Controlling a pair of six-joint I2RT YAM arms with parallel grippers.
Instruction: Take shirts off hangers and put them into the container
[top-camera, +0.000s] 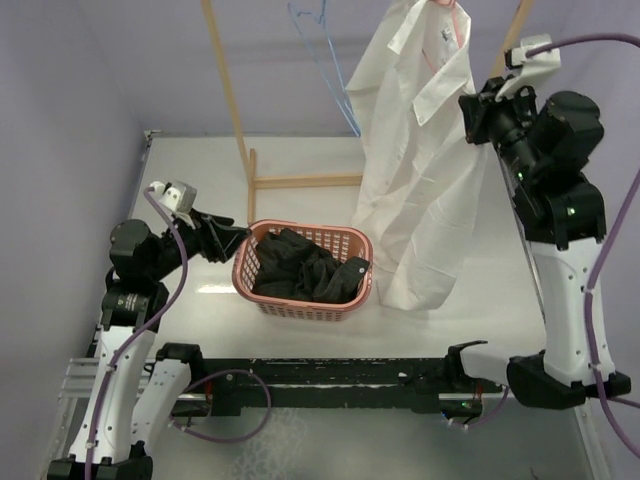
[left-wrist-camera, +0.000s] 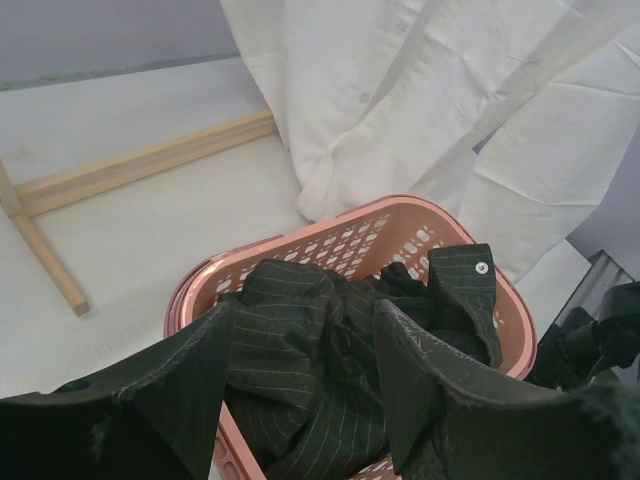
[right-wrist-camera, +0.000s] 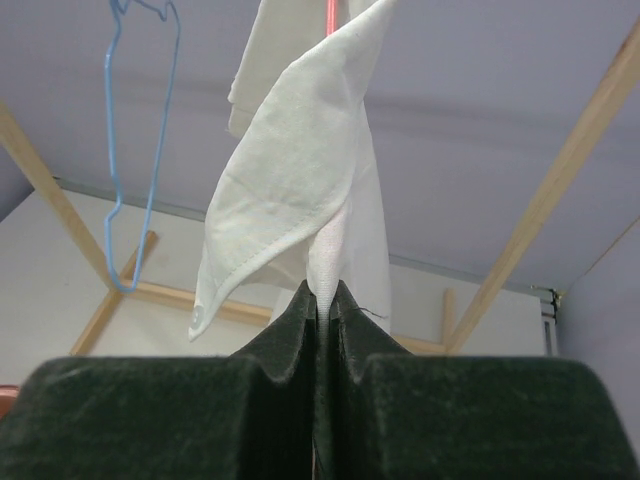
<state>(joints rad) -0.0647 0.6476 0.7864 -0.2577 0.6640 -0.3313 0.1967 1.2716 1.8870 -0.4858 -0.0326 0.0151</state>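
The pale tabletop (top-camera: 200, 190) carries everything; on it stands the wooden rack (top-camera: 228, 90), its poles rising out of the top view and its low crossbar lying flat behind the basket.

The white shirt (top-camera: 410, 150) hangs from the rack at the right, on the pink hanger (top-camera: 455, 25), and falls in long folds until its lower edge rests on the tabletop just right of the basket; from the left wrist it fills the background behind the basket's far rim (left-wrist-camera: 400, 90).

The right gripper (top-camera: 470, 110) is raised high against the shirt's right side; from its own camera the jaws are pressed together (right-wrist-camera: 320, 300), clamped on a thin fold of the white shirt (right-wrist-camera: 300, 180), and a pointed flap of the fabric with a button at its tip stands up and leftward above them.

The left gripper (top-camera: 238, 235) is at the left end of the salmon-pink basket (top-camera: 300, 308), well above its rim; its jaws stand apart (left-wrist-camera: 305, 310), with nothing between them, and the basket's perforated wall (left-wrist-camera: 350, 235) shows beyond.

The black shirt (top-camera: 300, 265) lies crumpled inside the basket, off any hanger; its faint pinstripes and a cuff with a pale button draped at the right rim show in the left wrist view (left-wrist-camera: 300, 340).

The light blue hanger (top-camera: 325, 60) hangs bare on the rack, left of the white shirt and apart from it (right-wrist-camera: 140, 150); of the pink hanger only a short length shows above the collar (right-wrist-camera: 329, 15).
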